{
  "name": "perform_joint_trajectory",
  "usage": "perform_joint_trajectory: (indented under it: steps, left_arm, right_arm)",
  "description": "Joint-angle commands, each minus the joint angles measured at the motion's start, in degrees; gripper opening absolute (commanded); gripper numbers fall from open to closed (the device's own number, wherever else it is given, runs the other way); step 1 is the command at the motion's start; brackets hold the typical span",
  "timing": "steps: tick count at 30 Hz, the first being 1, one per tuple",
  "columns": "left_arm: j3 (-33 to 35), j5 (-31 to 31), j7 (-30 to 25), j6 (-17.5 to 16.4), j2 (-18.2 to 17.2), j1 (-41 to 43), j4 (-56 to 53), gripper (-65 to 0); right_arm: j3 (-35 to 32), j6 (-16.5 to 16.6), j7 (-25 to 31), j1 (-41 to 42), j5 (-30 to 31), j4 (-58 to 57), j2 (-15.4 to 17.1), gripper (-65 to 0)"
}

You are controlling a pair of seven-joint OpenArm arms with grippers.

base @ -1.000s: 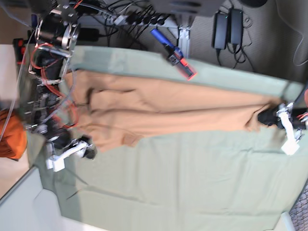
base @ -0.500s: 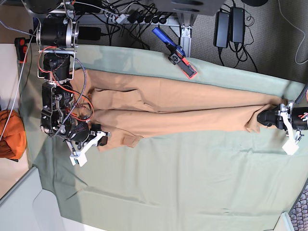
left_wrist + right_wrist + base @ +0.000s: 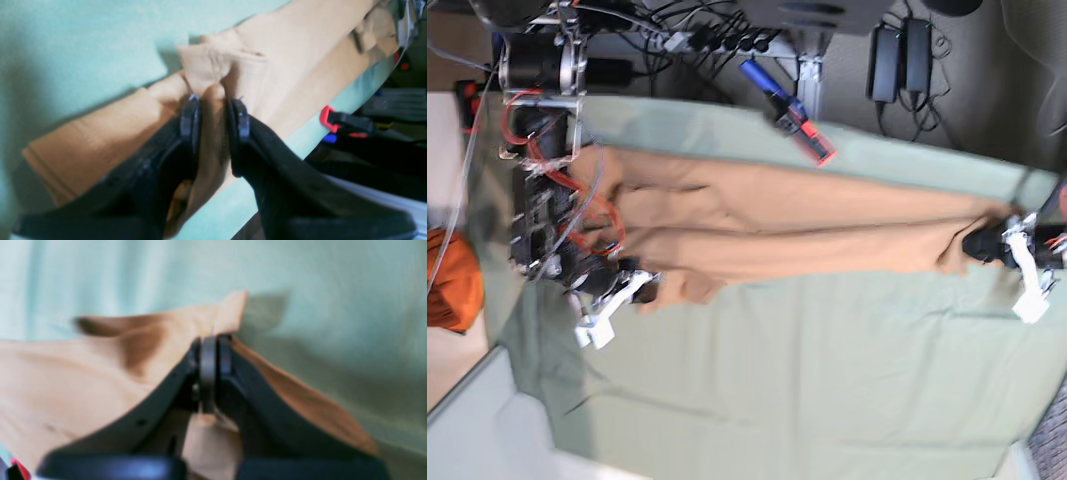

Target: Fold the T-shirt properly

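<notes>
The light orange-tan T-shirt (image 3: 767,235) lies stretched in a long narrow band across the sage green cloth (image 3: 807,380). At the band's right end, my left gripper (image 3: 979,246) is shut on a bunched fold of the T-shirt (image 3: 233,73). In the left wrist view the fabric fills the gap between the left gripper's (image 3: 214,111) pads. At the band's lower left corner, my right gripper (image 3: 642,290) is shut on the hem. The right wrist view shows the right gripper (image 3: 208,350) with its jaws pressed together on the T-shirt (image 3: 83,373) edge.
A blue and red clamp (image 3: 792,118) grips the green cloth's far edge, and it also shows as the clamp (image 3: 347,123) in the left wrist view. A darker orange cloth bundle (image 3: 447,280) sits off the left side. Cables and power adapters (image 3: 902,55) lie beyond the far edge.
My right gripper moved from just off the shirt onto its lower left corner and closed on the fabric. The left gripper kept its hold and place.
</notes>
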Motion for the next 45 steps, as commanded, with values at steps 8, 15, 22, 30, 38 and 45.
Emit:
perform_joint_trajectory:
  steps: [8,15,22,30,38,45]
  left_arm:
    - [-0.4,-1.0,1.6,-1.0,-1.2,-1.1,0.9,-47.3]
    - [-0.4,-1.0,2.6,-1.0,-1.8,-1.1,0.9,-47.3]
    - [-0.4,-1.0,2.6,-1.0,-2.3,-1.1,0.9,-47.3]
    - [-0.4,0.2,2.4,-1.0,-2.3,-1.1,0.8,-41.1]
    - [-0.4,3.3,0.0,-1.0,-3.1,-1.1,0.8,-31.9]
    - [-0.4,8.7,-3.7,-1.0,-5.2,-1.1,0.8,-26.9]
  right_arm:
    - [1.4,6.1,0.5,-11.1,0.9,20.8,4.6,-65.0]
    - [4.3,6.0,-0.8,-20.9,1.2,29.4,6.4,-65.0]
    - [9.4,6.0,-1.4,-27.3,3.7,30.6,6.4,-65.0]
    - [9.6,6.0,-2.5,-28.9,3.4,29.9,6.3,-65.0]
    - [9.6,6.0,-2.6,-29.0,3.5,29.4,6.2,-21.4]
    - [9.6,6.0,-2.4,-29.0,3.5,29.4,6.2,-21.4]
